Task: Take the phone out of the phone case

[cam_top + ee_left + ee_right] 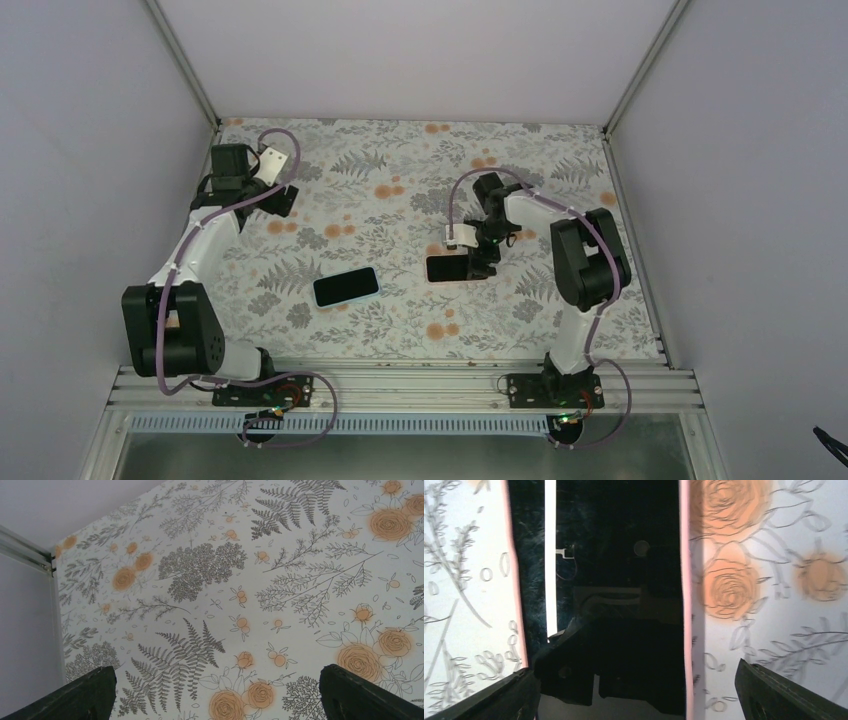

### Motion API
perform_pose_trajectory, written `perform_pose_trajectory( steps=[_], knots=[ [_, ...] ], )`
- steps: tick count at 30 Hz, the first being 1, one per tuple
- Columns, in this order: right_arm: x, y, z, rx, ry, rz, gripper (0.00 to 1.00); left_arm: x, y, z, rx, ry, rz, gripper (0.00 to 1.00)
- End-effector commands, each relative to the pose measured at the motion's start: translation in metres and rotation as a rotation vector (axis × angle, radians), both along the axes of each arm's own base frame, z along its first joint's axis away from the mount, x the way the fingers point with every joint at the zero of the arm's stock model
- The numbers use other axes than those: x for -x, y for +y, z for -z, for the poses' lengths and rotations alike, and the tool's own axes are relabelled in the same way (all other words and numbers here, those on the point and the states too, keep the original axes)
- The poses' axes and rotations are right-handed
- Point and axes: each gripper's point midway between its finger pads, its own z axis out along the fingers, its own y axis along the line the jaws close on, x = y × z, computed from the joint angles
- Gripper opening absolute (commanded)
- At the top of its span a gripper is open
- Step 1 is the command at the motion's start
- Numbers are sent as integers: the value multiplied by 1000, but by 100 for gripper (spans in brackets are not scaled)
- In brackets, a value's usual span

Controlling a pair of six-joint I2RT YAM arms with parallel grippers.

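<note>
A black-screened phone with a thin pink rim (447, 268) lies flat right of the table's centre. It fills the middle of the right wrist view (599, 555), and its glossy screen mirrors the gripper. My right gripper (480, 262) hangs open just over its right end, one finger (519, 695) past each long pink edge, holding nothing. A black-screened phone with a light blue rim (345, 287) lies flat near the table's centre. My left gripper (285, 200) is open and empty at the far left, over bare cloth (220, 700).
The floral tablecloth (400, 180) covers the whole table. White walls close the back and both sides, with a corner post showing in the left wrist view (25, 550). A metal rail (400, 385) runs along the near edge.
</note>
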Motion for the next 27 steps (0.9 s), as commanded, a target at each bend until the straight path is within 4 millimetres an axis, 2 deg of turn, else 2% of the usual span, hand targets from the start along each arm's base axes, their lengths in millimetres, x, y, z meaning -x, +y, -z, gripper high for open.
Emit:
perform_pose_trajectory(
  steps=[1, 5, 12, 17, 22, 27],
  knots=[
    [17, 3, 2, 5, 100, 5, 100, -2, -3, -2, 7, -3, 22, 100],
    [14, 9, -9, -20, 127, 6, 100, -1, -2, 1, 0, 5, 19, 100],
    [20, 11, -13, -1, 257, 35, 100, 2, 0, 4, -11, 10, 16, 100],
    [26, 4, -4, 30, 258, 84, 100, 4, 1, 7, -18, 13, 13, 100],
    [45, 0, -3, 20, 262, 105, 100, 5, 1, 11, -20, 18, 12, 100],
    [50, -3, 3, 38, 229, 162, 100, 4, 0, 13, -14, 21, 14, 100]
  ],
)
